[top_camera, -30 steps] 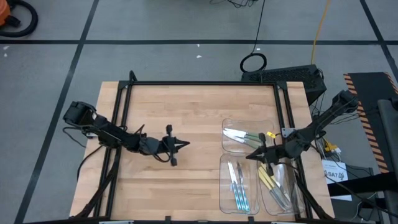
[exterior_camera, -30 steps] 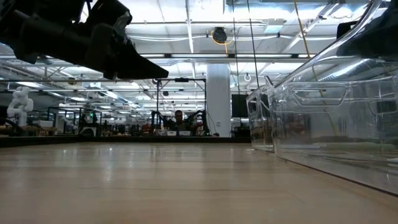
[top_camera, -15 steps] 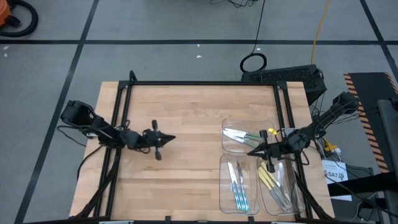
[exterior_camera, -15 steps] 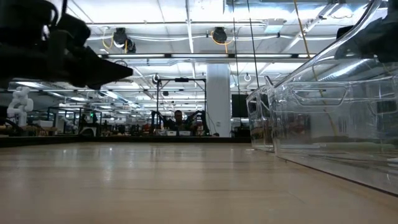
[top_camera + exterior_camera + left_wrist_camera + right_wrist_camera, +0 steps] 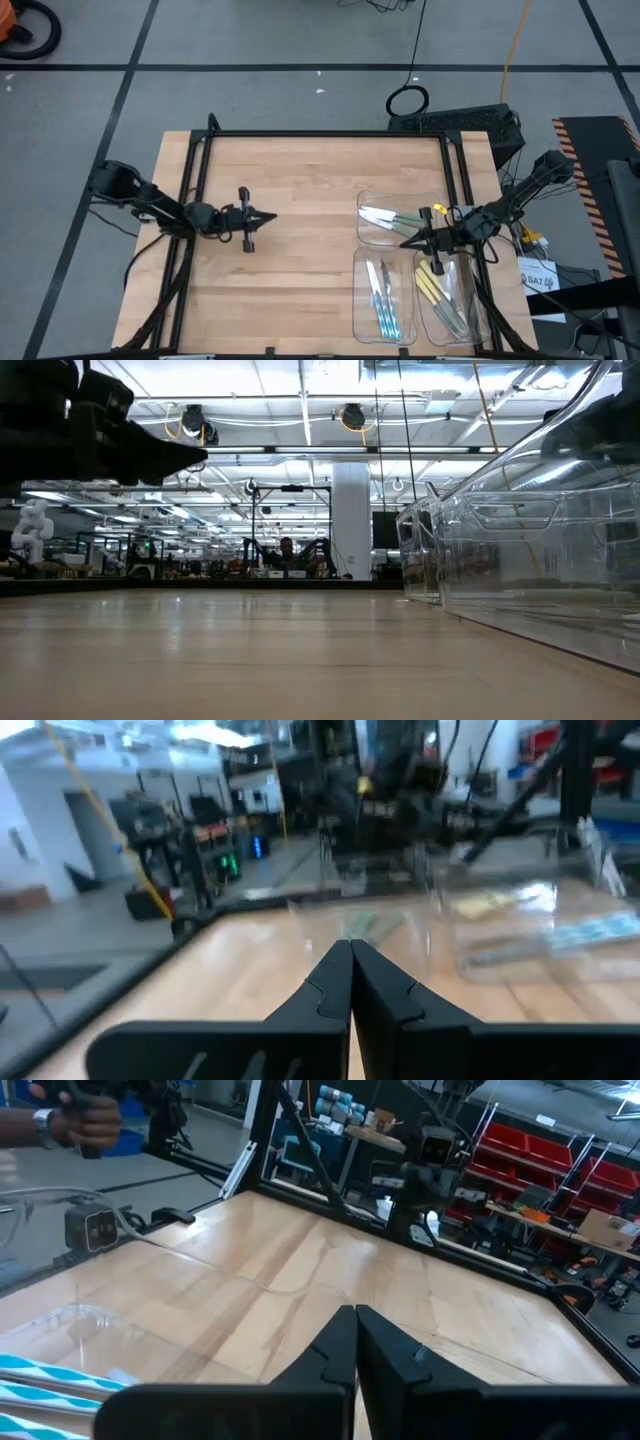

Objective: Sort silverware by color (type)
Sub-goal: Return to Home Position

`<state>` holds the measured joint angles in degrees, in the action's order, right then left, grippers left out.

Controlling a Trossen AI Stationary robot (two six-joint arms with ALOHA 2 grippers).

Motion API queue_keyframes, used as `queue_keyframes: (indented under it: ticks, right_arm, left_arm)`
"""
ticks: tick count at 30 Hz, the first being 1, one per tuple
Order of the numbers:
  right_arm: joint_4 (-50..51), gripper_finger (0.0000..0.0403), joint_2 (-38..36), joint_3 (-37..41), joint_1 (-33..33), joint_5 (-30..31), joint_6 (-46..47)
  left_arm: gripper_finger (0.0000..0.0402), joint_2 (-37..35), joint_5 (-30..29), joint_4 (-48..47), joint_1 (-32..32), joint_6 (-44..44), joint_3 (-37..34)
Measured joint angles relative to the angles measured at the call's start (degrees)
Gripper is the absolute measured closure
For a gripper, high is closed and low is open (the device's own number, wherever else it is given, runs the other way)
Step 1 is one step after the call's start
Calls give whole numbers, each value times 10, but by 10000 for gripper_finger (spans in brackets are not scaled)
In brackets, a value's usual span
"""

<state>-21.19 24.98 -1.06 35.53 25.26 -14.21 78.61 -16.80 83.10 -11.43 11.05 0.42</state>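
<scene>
The silverware lies sorted in three clear trays on the table's right half. Green-handled pieces (image 5: 385, 218) are in the far tray, blue-handled ones (image 5: 383, 295) in the near left tray, yellow-handled ones (image 5: 435, 293) in the near right tray. My right gripper (image 5: 403, 243) hangs shut and empty above the place where the trays meet, pointing toward the table's left; its wrist view (image 5: 355, 1312) shows blue handles (image 5: 40, 1375) below it. My left gripper (image 5: 272, 217) is shut and empty over bare wood on the left half, pointing at the trays (image 5: 350, 948).
A black frame (image 5: 320, 134) runs along the far edge and both sides of the table. Bare wood (image 5: 300, 180) fills the left and middle. The clear tray walls (image 5: 530, 540) stand tall in the low view. A person's hand (image 5: 80, 1115) shows beyond the table.
My left gripper has drawn back toward the table's left edge and a little toward the far edge, staying shut and empty. The silverware has stayed where it was in the trays.
</scene>
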Motion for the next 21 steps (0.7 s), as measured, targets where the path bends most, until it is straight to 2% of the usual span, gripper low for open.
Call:
queue_keyframes:
  ticks: [5, 17, 21]
  right_arm:
    - [23, 401, -29, 0, 0, 0, 2]
    - [162, 401, -185, 1, -2, 1, 1]
    - [167, 401, -225, 1, -6, 0, -13]
  left_arm:
    - [396, -96, 50, -97, 33, 8, 0]
    - [396, -379, 36, -421, 1, -24, 1]
    - [396, -454, 34, -521, -3, -45, 1]
